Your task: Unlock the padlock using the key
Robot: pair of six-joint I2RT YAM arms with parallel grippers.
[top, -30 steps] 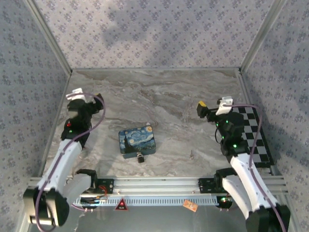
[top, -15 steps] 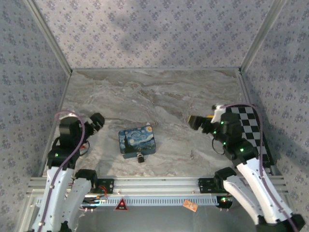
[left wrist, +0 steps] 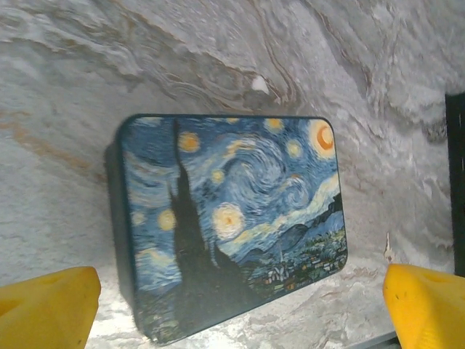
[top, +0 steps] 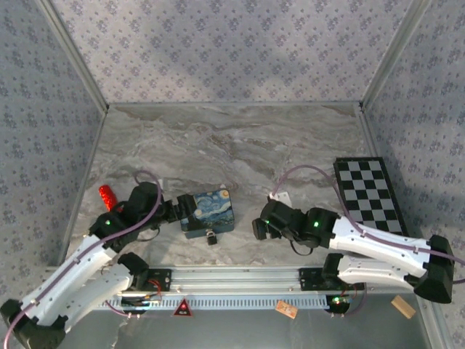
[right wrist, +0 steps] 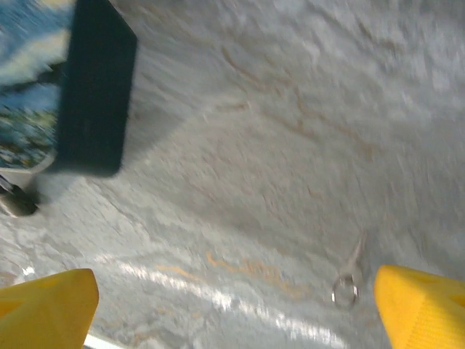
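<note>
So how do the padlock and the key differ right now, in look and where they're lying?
The padlock is dark and chunky; the key is thin, pale grey, with a small ring. The padlock sits tight by the near edge of the blue tin; the key lies alone on open marble, well apart from the tin. Both rest on the table, neither gripped.
</note>
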